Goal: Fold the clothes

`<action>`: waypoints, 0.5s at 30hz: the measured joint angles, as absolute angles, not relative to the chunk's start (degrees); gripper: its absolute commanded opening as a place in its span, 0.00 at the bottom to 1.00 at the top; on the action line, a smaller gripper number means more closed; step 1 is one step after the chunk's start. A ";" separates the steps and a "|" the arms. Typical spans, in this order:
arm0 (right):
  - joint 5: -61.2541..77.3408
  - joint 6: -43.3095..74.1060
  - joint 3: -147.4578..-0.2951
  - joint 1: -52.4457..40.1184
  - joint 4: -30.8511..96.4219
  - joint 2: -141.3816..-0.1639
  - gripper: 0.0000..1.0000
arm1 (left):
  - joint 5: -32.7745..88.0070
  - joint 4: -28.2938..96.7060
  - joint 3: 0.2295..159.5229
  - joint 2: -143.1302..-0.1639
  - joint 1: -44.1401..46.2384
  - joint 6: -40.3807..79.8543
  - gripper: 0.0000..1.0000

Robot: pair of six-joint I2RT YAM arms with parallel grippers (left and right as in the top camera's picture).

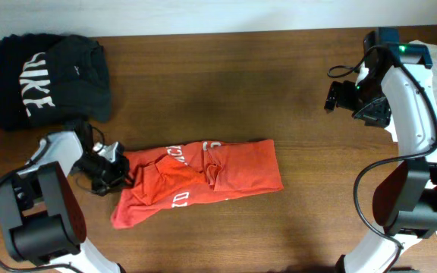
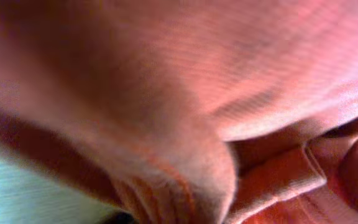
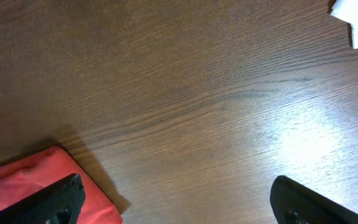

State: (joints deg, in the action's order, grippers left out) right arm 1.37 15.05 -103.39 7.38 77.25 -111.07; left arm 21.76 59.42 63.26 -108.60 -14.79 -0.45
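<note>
Here the left tool (image 1: 121, 170) touches the red shirt (image 1: 226, 173).

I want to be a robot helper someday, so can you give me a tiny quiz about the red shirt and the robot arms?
1. True or false: the right tool is holding the red shirt.
2. Which one is at the shirt's edge? A) the left tool B) the right tool C) neither
3. Fill in: the dark clothes lie on the robot's ___ side.

Key: 1 false; 2 A; 3 left.
</note>
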 measured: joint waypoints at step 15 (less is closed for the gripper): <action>1.52 15.05 -103.39 7.38 77.14 -111.07 0.99 | 7.60 79.37 96.55 -103.28 12.62 10.92 0.00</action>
